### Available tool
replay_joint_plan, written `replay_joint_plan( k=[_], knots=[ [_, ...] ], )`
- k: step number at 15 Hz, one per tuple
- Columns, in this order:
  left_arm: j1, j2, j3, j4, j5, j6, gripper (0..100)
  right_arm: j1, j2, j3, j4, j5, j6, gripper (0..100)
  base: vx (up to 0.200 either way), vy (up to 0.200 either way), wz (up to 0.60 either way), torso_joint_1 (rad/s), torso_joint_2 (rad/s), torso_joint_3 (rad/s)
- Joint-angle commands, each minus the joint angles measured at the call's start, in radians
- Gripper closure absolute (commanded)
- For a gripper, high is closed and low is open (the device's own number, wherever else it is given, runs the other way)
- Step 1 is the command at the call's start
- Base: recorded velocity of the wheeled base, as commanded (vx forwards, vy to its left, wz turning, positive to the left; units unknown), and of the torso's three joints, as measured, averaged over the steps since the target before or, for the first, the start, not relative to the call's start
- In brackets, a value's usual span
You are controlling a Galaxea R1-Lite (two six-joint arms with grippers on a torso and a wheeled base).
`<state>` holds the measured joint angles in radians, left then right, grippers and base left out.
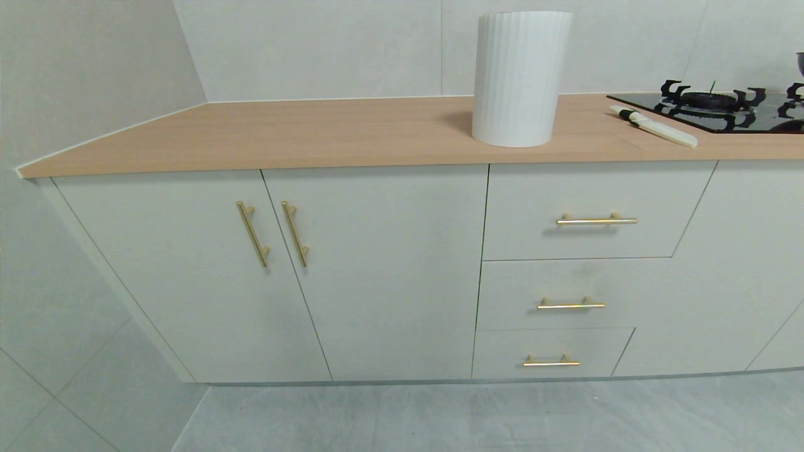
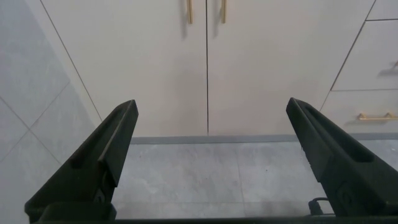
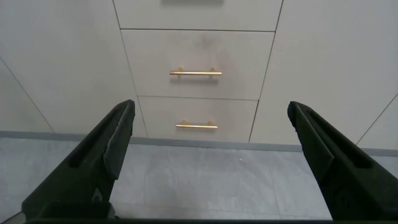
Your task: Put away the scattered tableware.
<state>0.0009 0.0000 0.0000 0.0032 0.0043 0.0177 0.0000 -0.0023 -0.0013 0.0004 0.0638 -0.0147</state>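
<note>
Left gripper (image 2: 210,104) and right gripper (image 3: 210,104) are held spread below the white container (image 1: 520,78), whose neighbouring utensil (image 1: 653,127) could be swept off by hasty reaching.

Left gripper (image 2: 211,104) was matte black and two-fingered. Its fingers (image 2: 102,158) were long wedges, wide at the base and narrowing to blunt, squared tips, with flat, smooth inner faces. A shallow step ran along each finger's outer edge. A small dark loop-shaped bracket (image 2: 320,204) sat near one finger's base, details too small to tell. Right gripper (image 3: 210,105) looked identical: matte black tapered fingers (image 3: 329,155), the same stepped edge and blunt tips, surfaces plain and slightly dull.
</note>
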Motion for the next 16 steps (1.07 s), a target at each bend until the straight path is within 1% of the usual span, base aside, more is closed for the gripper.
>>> replay_joint_plan(
  k=[1, 2, 16],
  knots=[
    [0.001, 0.002, 0.0, 0.0, 0.0, 0.001, 0, 0.0, 0.002, 0.0, 0.001, 0.001, -0.001, 0, 0.0, 0.0, 0.0, 0.0, 0.0, 0.0],
    [0.001, 0.002, 0.0, 0.0, 0.0, -0.001, 0, 0.0, 0.002, 0.0, 0.001, 0.001, 0.001, 0, 0.0, 0.0, 0.0, 0.0, 0.0, 0.0],
    [0.001, 0.002, 0.0, 0.0, 0.0, -0.007, 0, 0.0, 0.002, 0.0, 0.001, 0.001, 0.001, 0, 0.2, 0.0, 0.0, 0.002, 0.0, 0.003]
  ],
)
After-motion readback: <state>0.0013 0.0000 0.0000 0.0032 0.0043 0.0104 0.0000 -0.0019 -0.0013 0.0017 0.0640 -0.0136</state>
